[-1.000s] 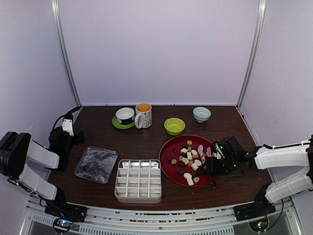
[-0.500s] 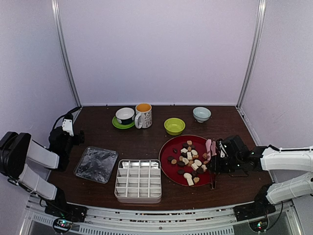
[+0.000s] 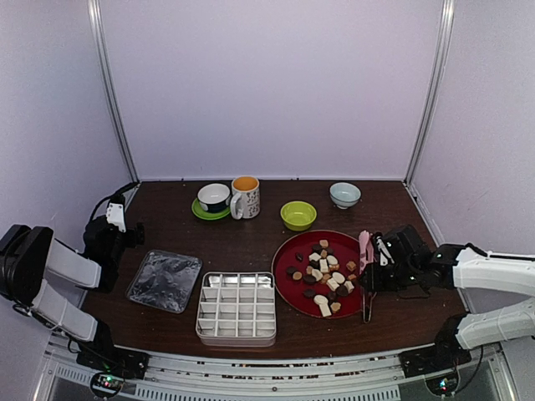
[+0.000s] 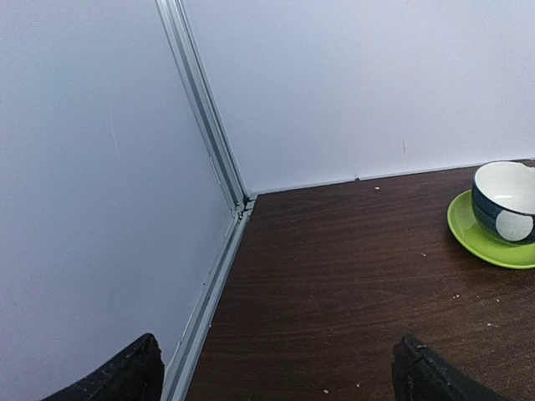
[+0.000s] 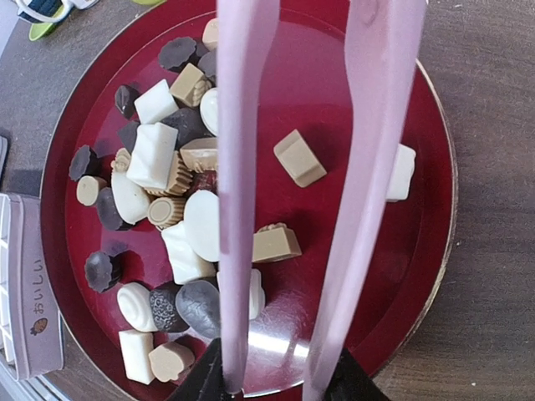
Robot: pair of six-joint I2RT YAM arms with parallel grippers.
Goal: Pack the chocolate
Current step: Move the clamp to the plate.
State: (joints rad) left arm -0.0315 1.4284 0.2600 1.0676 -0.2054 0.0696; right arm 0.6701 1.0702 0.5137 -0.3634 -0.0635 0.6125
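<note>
The chocolate [image 3: 324, 274] is a heap of dark brown, tan and white pieces on a round red plate [image 3: 284, 251]. In the right wrist view the chocolate [image 5: 192, 225] lies mostly on the left half of the plate [image 5: 376, 276]. My right gripper [image 3: 374, 267] hovers at the plate's right edge, shut on pink tongs [image 3: 364, 247]. Both arms of the tongs [image 5: 242, 167] run up from the right gripper [image 5: 276, 380], spread apart over the pieces with nothing between them. My left gripper [image 3: 125, 230] is open at the far left, by the wall. The left gripper [image 4: 276, 376] holds nothing.
A silver compartment tray [image 3: 237, 307] stands at the front, left of the plate, with a clear lid [image 3: 165, 280] beside it. Along the back stand a cup on a green saucer [image 3: 214, 199], a mug [image 3: 246, 197], a green bowl [image 3: 298, 215] and a white bowl [image 3: 344, 195].
My right gripper has closed on the pink tongs and risen a little at the plate's right edge. The left arm has not moved.
</note>
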